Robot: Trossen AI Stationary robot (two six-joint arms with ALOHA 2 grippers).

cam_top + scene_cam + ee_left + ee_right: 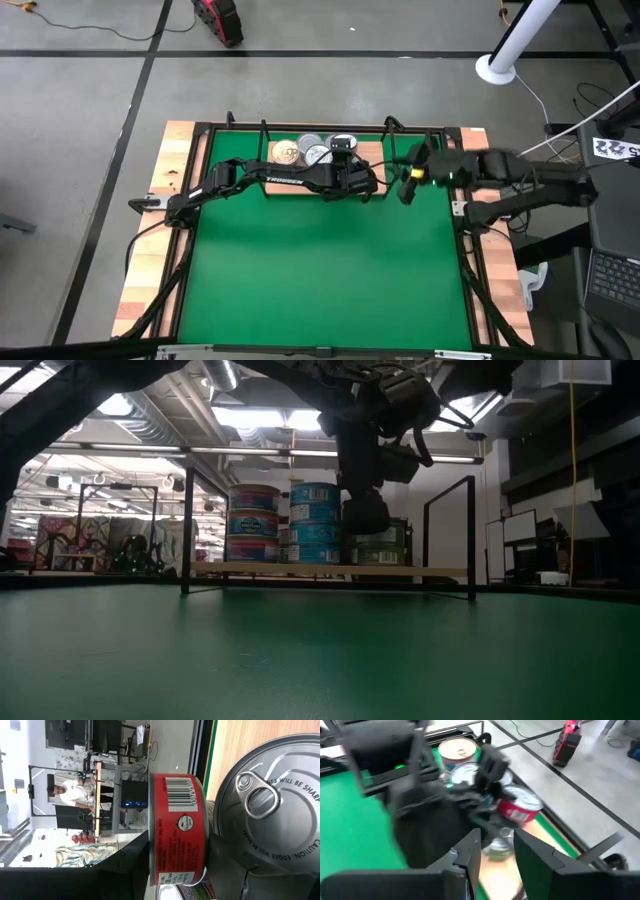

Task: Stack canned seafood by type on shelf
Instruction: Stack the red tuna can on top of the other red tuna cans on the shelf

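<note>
"Since so many tins stand in piles on the shelf, is it done?"

"Not yet. I think the left gripper grips a red tin above the shelf. The right gripper moves nearby, fingers apart, empty."

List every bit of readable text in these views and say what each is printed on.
"EDGES WILL BE SHARP": embossed on the silver pull-tab lid.
"CAUTION": same lid, along its rim.
"TROSSEN": white lettering on the left arm.
Red tin: barcode digits partly readable, small print too small to read.
Stacked tins on the shelf: labels too blurred.
</note>
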